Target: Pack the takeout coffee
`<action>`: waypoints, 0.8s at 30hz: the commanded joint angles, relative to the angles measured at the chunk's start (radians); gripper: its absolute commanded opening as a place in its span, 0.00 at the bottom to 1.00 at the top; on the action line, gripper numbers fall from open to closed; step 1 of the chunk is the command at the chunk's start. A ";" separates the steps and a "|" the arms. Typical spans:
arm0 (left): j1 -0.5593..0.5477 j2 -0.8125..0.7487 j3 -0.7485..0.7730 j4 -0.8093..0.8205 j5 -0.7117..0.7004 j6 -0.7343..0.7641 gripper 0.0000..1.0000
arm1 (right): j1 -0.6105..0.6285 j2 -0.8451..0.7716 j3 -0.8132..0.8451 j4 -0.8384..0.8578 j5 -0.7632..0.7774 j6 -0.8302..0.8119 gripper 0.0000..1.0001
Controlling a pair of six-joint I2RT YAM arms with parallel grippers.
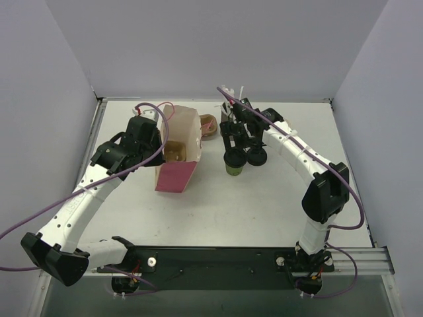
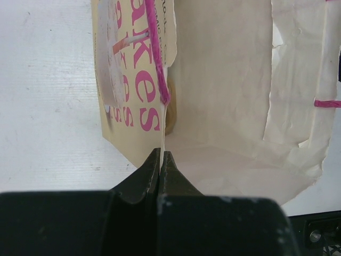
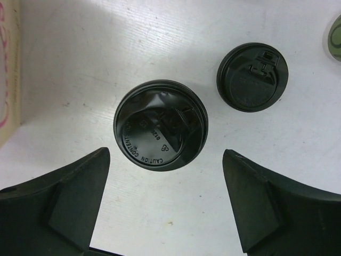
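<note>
The black round plastic lid [image 3: 160,125] carries raised lettering along its rim from about 9 to 6 o'clock, upside down in the right wrist view: "CAUTION CONTEN…", with the rest unreadable. On the cream paper bag [image 2: 133,64], at about 10 o'clock in the left wrist view, bold pink letters end in "kes". The pink letters below them are too broken to read, and the small dark print above is too small.

Bright, even light from above; soft shadows on the table [image 1: 264,205]; wrist-view foregrounds slightly blurred.
</note>
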 commanded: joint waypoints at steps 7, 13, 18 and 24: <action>0.030 -0.001 0.067 0.025 -0.027 0.005 0.00 | -0.013 0.016 -0.032 0.023 -0.106 -0.108 0.90; 0.034 -0.001 0.073 0.021 -0.024 0.004 0.00 | -0.013 0.053 -0.018 0.014 -0.117 -0.106 0.93; 0.039 -0.001 0.073 0.021 -0.020 0.007 0.00 | -0.014 0.070 -0.018 0.010 -0.123 -0.108 0.94; 0.040 -0.001 0.073 0.022 -0.014 0.007 0.00 | -0.013 0.079 -0.019 0.005 -0.088 -0.095 0.93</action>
